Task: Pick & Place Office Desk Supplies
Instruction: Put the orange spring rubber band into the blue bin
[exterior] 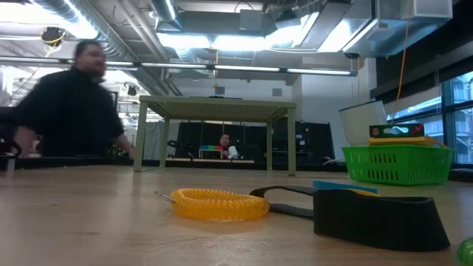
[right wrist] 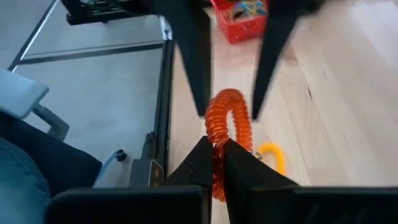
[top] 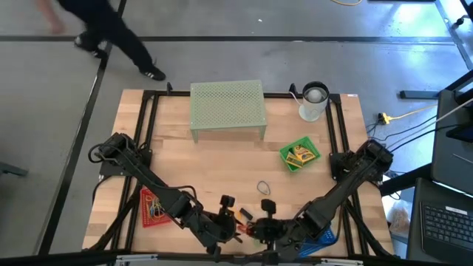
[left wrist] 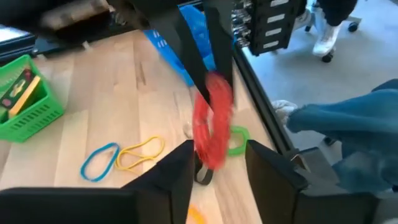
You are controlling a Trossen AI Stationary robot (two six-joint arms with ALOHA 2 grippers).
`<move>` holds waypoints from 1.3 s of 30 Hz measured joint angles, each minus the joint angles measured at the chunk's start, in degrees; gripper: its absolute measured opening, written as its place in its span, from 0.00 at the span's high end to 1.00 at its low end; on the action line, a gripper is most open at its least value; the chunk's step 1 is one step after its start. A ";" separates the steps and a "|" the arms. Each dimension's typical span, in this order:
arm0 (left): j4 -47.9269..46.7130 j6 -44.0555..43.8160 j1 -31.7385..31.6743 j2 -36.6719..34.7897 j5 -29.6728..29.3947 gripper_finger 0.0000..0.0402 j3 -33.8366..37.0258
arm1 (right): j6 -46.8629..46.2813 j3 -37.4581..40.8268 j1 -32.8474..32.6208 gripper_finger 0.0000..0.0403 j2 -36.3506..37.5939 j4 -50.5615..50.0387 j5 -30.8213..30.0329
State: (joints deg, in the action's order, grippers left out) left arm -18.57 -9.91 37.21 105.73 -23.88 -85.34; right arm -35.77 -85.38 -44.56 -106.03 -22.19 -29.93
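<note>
A red coiled ring (right wrist: pixel 227 121) hangs above the table near its front edge, between both grippers. My right gripper (right wrist: pixel 217 158) is shut on it. My left gripper (left wrist: pixel 217 174) faces it from the left and is open, its fingers (right wrist: pixel 194 68) standing close on either side of the ring (left wrist: pixel 211 124). In the high view the two grippers meet at the front middle (top: pixel 251 226). On the table lie a yellow coiled ring (exterior: pixel 220 203), a green ring (left wrist: pixel 237 140), and blue (left wrist: pixel 99 160) and yellow (left wrist: pixel 140 154) rubber bands. My right gripper pinches the coil of the red ring (right wrist: pixel 217 144) between its two fingers, on the side of the ring nearest to it. The fingers slant down from the table's right. The ring stands upright, lifted clear of the table. Whether my left gripper touches the ring I cannot tell.
A red tray (top: pixel 151 207) sits front left, a blue tray (top: pixel 322 239) front right, a green tray (top: pixel 299 155) with little boxes right of the middle. A pale green mesh riser (top: pixel 227 108) and a white container (top: pixel 313 102) stand at the back. A person (exterior: pixel 70 103) moves behind the table.
</note>
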 joint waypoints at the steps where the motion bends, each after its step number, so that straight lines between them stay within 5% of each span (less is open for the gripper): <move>1: -0.51 0.01 0.00 0.00 -0.23 0.64 0.00 | -1.83 0.00 -0.01 0.96 0.73 -1.83 0.22; 15: -9.06 -4.55 0.00 0.00 -2.20 0.60 -0.02 | -40.96 -0.02 -2.91 0.96 4.06 -35.79 21.33; 28: -9.19 -4.46 0.00 0.00 -2.17 0.60 -0.02 | -60.98 -0.02 -9.59 0.96 3.84 -41.93 26.35; 39: -9.65 -4.49 0.00 0.00 -2.12 0.60 -0.02 | -67.73 -0.02 -11.17 0.93 3.67 -44.11 29.99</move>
State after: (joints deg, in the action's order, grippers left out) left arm -28.22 -14.40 37.21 105.73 -26.00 -85.36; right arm -103.50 -85.41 -55.72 -102.37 -66.30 0.05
